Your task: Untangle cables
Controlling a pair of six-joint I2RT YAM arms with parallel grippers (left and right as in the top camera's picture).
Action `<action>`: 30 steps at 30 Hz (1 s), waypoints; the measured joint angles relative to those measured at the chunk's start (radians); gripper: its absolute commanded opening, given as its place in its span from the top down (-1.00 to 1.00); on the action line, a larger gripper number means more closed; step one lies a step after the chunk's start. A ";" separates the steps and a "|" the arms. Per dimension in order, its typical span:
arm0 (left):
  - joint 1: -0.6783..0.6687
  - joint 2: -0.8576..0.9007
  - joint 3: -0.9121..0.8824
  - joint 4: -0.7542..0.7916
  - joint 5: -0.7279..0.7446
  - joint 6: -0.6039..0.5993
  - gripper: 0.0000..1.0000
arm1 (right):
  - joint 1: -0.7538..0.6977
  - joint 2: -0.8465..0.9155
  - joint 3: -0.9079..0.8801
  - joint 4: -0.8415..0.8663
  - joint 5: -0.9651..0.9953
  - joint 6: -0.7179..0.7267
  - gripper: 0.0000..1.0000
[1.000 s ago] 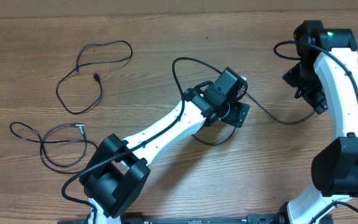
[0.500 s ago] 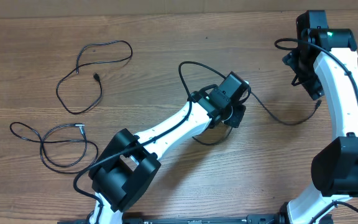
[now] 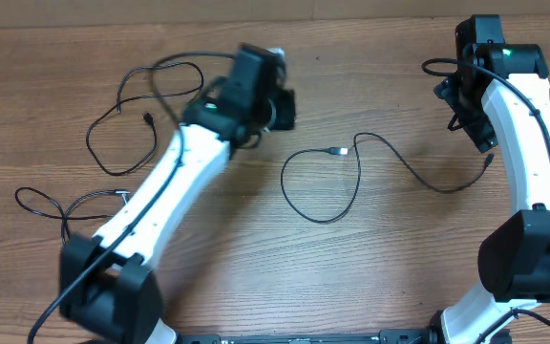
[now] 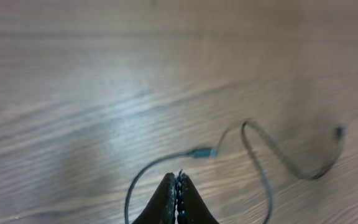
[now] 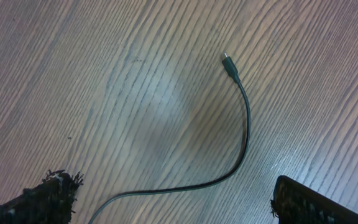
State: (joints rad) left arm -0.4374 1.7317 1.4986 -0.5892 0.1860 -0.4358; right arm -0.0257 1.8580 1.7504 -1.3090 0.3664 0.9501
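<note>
Three thin black cables lie apart on the wooden table. One cable [image 3: 122, 100] loops at the far left. A second cable [image 3: 79, 215] coils at the near left, partly under my left arm. The third cable [image 3: 356, 177] curls across the middle, its plug [image 4: 202, 152] showing in the left wrist view just beyond my left gripper [image 4: 178, 177]. That gripper [image 3: 289, 110] is shut, with nothing between its fingers, and hangs blurred above the table's upper middle. My right gripper [image 5: 179, 199] is open above the third cable's right end [image 5: 230, 64], not touching it.
The white right arm [image 3: 533, 143] stands along the right side, with its thicker black wire [image 3: 437, 67] looping by its wrist. My left arm [image 3: 160, 191] stretches diagonally from the near left base across the second cable.
My left gripper has shut empty and swung up and to the left, away from the middle cable, which now lies uncovered. The right gripper has stayed open and moved a little toward the far side.
</note>
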 measured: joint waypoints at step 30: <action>-0.407 0.352 0.000 0.134 -0.123 -0.045 0.92 | 0.000 0.000 0.000 0.000 0.000 0.000 -1.00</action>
State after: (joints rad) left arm -0.8440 2.0838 1.4982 -0.4553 0.0628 -0.4812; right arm -0.0257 1.8580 1.7504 -1.3087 0.3668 0.9497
